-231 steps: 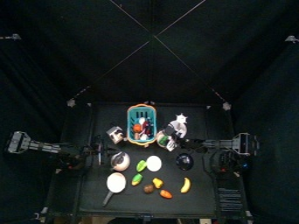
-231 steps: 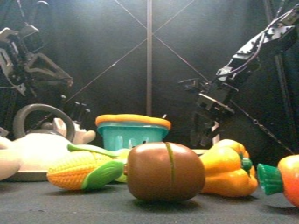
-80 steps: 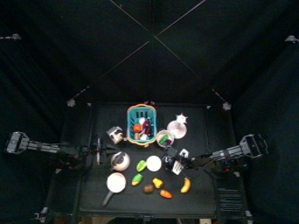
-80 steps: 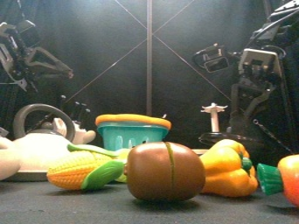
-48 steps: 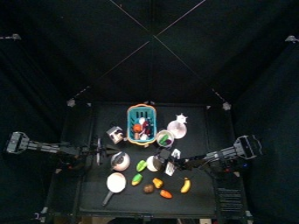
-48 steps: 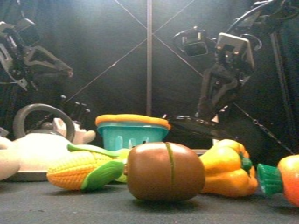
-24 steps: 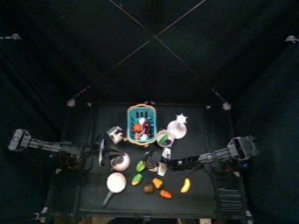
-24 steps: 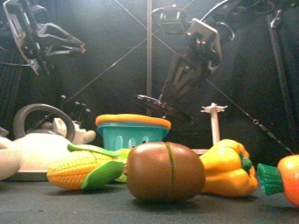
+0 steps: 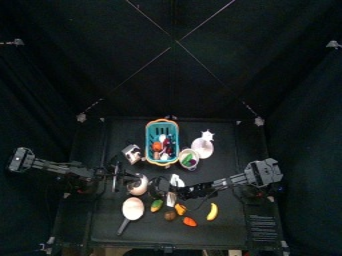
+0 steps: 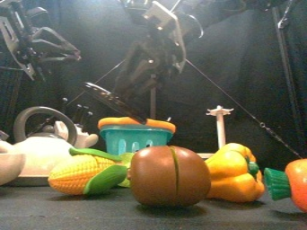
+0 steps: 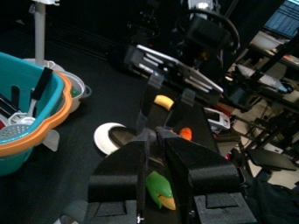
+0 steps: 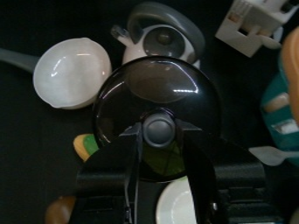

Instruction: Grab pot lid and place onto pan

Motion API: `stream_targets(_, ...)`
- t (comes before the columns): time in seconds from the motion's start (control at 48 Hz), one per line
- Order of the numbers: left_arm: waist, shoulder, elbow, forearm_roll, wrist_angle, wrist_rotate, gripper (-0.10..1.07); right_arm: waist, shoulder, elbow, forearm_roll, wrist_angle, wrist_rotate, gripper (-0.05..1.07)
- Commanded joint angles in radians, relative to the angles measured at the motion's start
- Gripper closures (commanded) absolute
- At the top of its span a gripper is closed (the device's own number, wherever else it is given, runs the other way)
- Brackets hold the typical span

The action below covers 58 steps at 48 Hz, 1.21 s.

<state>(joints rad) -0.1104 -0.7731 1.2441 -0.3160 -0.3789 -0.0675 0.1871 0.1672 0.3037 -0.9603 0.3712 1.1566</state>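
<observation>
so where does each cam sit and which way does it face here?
Top: high overhead, looking straight down; table small mid-frame, both arms come in from the sides, right gripper carrying the pot lid beside the pan.
Front: table height at the front edge, looking level past toy food; the lid hangs tilted from the right arm, left arm up at the far left.
Left wrist: on the left arm, own jaws at the bottom, facing across the table toward the right arm, the teal basket at the left edge.
Right wrist: on the right arm, looking down over the lid at the pan.
Shared: top and right wrist both show lid and pan.
</observation>
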Motion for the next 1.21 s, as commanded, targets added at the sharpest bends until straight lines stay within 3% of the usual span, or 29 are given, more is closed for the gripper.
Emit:
stream_targets(0.0, 0.051, -0.026, 0.003, 0.0, -0.038, 0.002, 0.38, 0.003, 0.014, -0.069, -0.003, -0.021, -0.002, 0.42)
stream_targets(0.25, 0.238, -0.089, 0.067, -0.069, -0.098, -0.002, 0.38, 0.025, 0.103, -0.193, 0.014, -0.026, 0.0, 0.42)
stream_targets(0.354, 0.281, -0.098, 0.081, -0.084, -0.101, -0.002, 0.38, 0.034, 0.143, -0.252, 0.018, -0.026, 0.0, 0.42)
stream_targets(0.729, 0.291, -0.098, 0.097, -0.086, -0.1, -0.002, 0.38, 0.066, 0.247, -0.397, 0.066, -0.038, 0.0, 0.42)
stream_targets(1.188, 0.29, -0.1, 0.098, -0.084, -0.1, -0.002, 0.38, 0.078, 0.324, -0.477, 0.101, -0.078, 0.0, 0.42)
